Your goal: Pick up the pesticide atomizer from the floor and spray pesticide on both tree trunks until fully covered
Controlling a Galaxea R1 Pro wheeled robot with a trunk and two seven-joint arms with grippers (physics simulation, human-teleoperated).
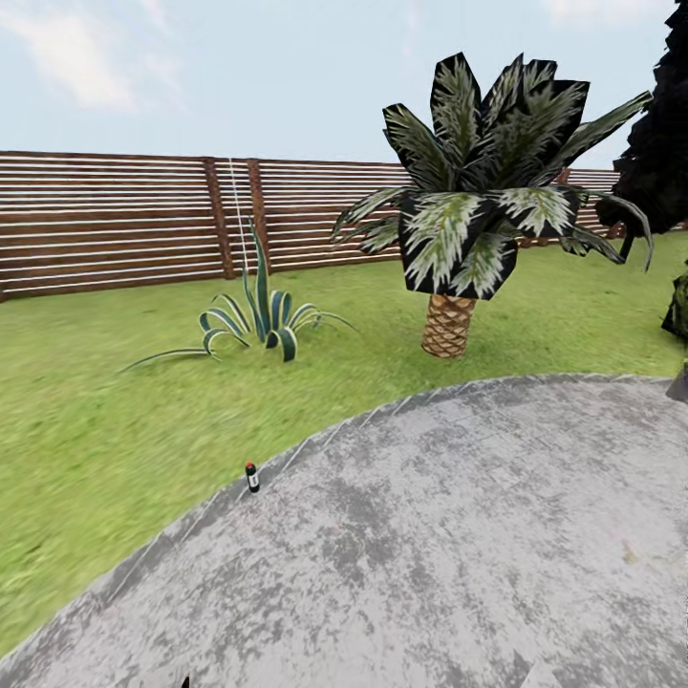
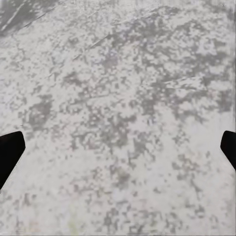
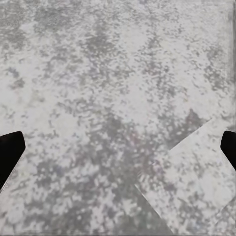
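The pesticide atomizer (image 1: pixel 252 477) stands upright on the very edge of the grey stone paving (image 1: pixel 459 545), right where the stone meets the grass (image 1: pixel 86 430) — a small dark bottle with a red cap and a pale patch on its side. Nothing touches it. The paving spreads out from the atomizer toward the camera and off to the right as a broad curved slab, mottled light and dark grey.

Beyond the atomizer, on the lawn, a spiky striped agave-like plant (image 1: pixel 256 325) grows with long arching leaves. Further to the right of the atomizer and also on the grass stands a short palm (image 1: pixel 478 210) with a scaly brown trunk and a heavy crown of dark green and pale fronds. A dark conifer (image 1: pixel 659 143) shows at the far right edge. Behind all of these, well away from the atomizer, runs the brown horizontal-slat wooden fence (image 1: pixel 115 220), with pale sky above.

The left gripper (image 2: pixel 118 147) hangs over bare mottled stone — its two black fingertips (image 2: pixel 10 150) sit at opposite edges of the wrist picture, jaws spread wide with nothing between them. The right gripper (image 3: pixel 118 147) is the same: fingertips (image 3: pixel 10 150) far apart, jaws wide, over grey paving where a straight seam crosses the stone.
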